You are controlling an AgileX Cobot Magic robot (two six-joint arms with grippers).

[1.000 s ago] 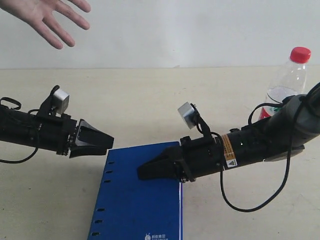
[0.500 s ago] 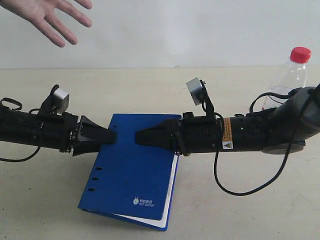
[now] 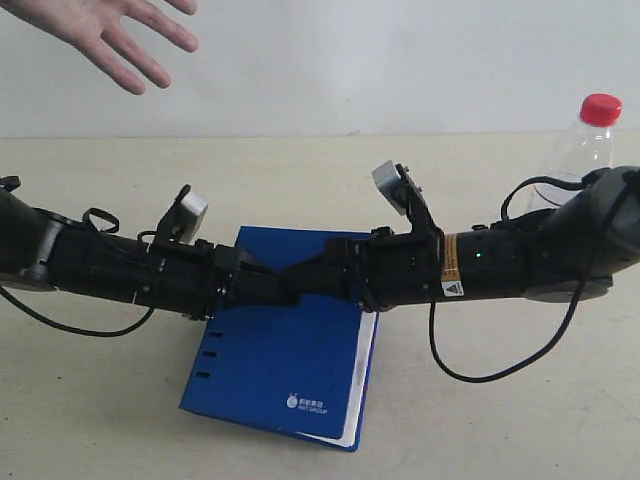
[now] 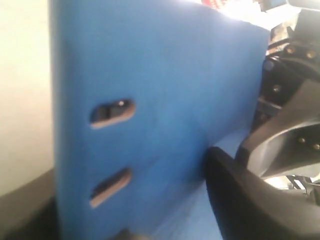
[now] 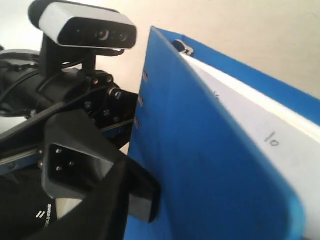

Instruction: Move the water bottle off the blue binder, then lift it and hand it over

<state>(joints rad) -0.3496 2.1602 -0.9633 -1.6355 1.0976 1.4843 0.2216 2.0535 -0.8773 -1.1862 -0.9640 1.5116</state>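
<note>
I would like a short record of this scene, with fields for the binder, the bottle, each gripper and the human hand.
blue binder: held up at a tilt, pages showing along one edge
water bottle: upright on the table, behind the right arm, apart from the binder
right gripper: closed on the binder's cover
left gripper: jaws open, at the binder's spine edge
hand: open, empty, above the far left
handover: not yet done

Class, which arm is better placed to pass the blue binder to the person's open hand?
Left, probably. The person's hand hovers on its side, and the left hand is at the blue binder's spine edge; the right hand would have to reach across.
</note>
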